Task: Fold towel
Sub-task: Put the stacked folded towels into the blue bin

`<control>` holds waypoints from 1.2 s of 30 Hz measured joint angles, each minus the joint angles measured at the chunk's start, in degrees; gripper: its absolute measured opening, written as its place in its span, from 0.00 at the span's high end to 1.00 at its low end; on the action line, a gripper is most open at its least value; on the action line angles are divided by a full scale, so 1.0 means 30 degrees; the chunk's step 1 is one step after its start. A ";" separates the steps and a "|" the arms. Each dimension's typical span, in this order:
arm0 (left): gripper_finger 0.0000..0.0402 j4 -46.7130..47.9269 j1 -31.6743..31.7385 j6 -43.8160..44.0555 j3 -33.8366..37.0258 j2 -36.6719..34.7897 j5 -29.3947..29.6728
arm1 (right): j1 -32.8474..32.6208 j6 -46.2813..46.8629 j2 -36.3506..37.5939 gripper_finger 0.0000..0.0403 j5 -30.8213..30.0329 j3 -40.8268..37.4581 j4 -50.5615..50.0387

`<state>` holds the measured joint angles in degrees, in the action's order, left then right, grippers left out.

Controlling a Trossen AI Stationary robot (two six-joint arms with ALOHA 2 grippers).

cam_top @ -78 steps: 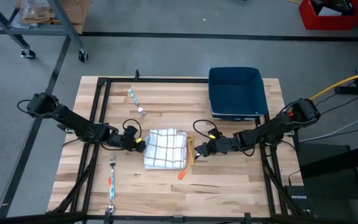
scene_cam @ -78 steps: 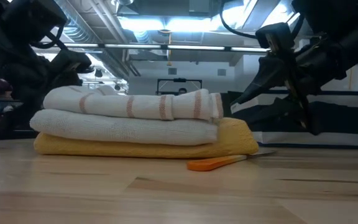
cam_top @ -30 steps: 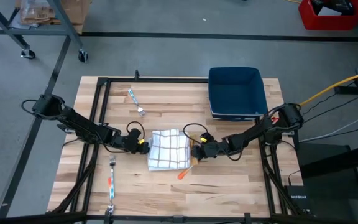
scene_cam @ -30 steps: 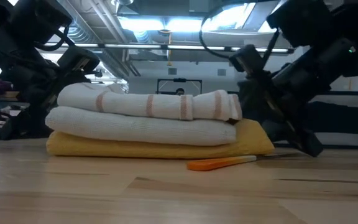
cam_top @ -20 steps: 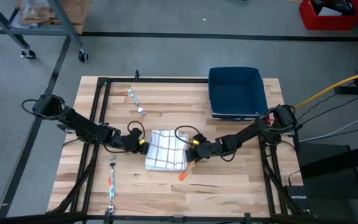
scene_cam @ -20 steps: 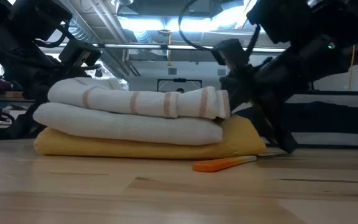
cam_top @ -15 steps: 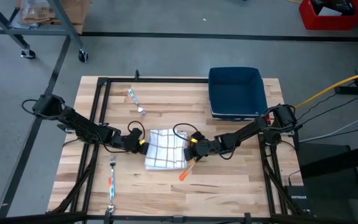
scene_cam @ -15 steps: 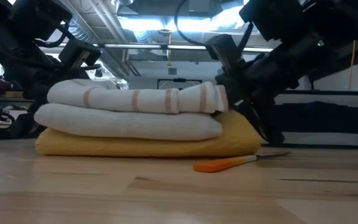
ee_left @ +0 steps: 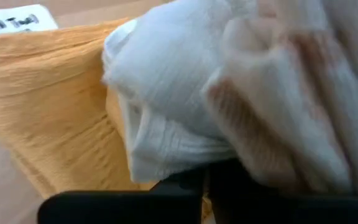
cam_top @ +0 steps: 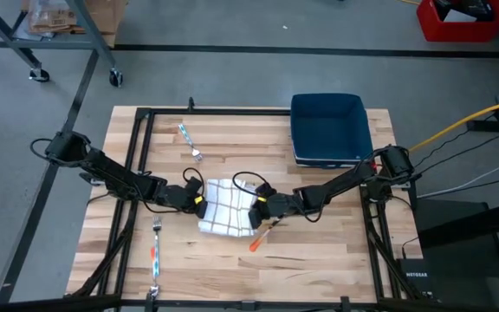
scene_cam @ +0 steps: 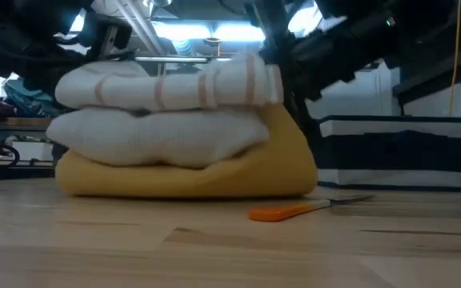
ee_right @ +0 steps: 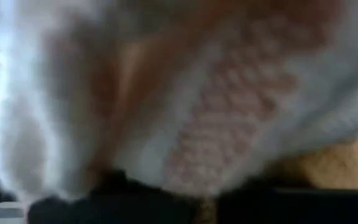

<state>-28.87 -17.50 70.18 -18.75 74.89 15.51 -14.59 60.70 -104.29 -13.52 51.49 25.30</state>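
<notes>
In the right wrist view the towel (ee_right: pixel 185 93) fills the picture as a blur that hides the right gripper's (cam_top: pixel 256 213) fingertips, the left gripper's (cam_top: pixel 199 204) tips are buried under cloth in its own view, and the low view cuts both arms off at its top edge.
</notes>
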 joint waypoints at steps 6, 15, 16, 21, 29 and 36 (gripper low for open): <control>1.00 0.0018 0.0007 -0.0086 -0.0591 0.0000 0.0188 | 0.0297 -0.0638 0.0034 0.93 -0.0511 0.1220 -0.0251; 0.99 0.1853 -0.0044 0.1042 -0.0834 0.0000 0.0385 | 0.0517 -0.0733 0.0058 0.94 0.0952 0.1710 -0.2687; 0.99 0.2307 -0.0051 0.1373 -0.0834 0.0000 0.0357 | 0.0517 -0.0729 0.0058 0.92 0.1416 0.1710 -0.2949; 0.98 0.3263 -0.0138 0.1704 -0.0841 -0.0011 0.0363 | 0.0517 -0.0409 0.0058 0.82 0.3125 0.1732 -0.4346; 0.82 0.5095 -0.0131 0.0382 -0.0848 -0.0029 0.0407 | 0.0510 0.2285 0.0058 0.73 0.3326 0.1732 -0.8251; 0.67 0.8055 -0.0131 0.1981 -0.0841 -0.0029 0.0407 | 0.0510 0.2969 0.0058 0.72 0.4137 0.1732 -1.0142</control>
<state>-4.70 -17.89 76.12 -21.28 74.81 16.73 -13.06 69.61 -104.12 -1.11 56.69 -5.12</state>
